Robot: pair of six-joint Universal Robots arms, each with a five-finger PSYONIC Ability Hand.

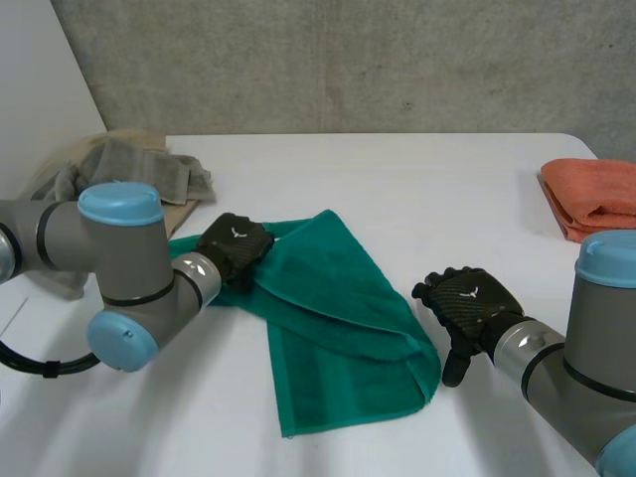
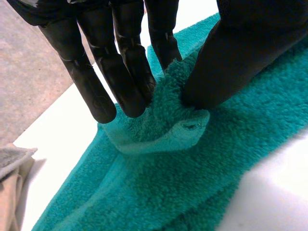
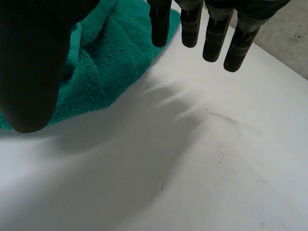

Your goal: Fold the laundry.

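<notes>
Towel (image 1: 338, 328) in the middle of the table (image 1: 417, 189), teal, folded over once but skewed, top layer not square with the one under it.

Left hand (image 1: 235, 248) on the towel's far-left corner. Fingers (image 2: 96, 96) straight, closed against thumb (image 2: 226, 67), ridge of terry bunched between them: a pinch grip. Hem tab poking out just under the pinch. Probably gripped there to lift or drag that corner and square up the fold. Can't tell whether one layer or both are caught.

Right hand (image 1: 469, 303) just beside the towel's near-right corner, off the cloth, above bare table. Fingers straight and spread from the thumb, nothing held. Looks parked for the next grab: nearest free corner right at the fingertips, short reach.

Orange cloth (image 1: 594, 194) well apart from the towel, far right, folded flat. Looks like finished work set aside. Grey pile (image 1: 129, 174) far left of the towel, near the left hand, heaped and unfolded. Presumably queued.

Judgement: mid-fold, first crease in but crooked. Needs both corners of one edge held before any pull. With only the left pinch, expect the cloth to swing round and skew further. Terry limp and grippy, so lift clear rather than slide.
</notes>
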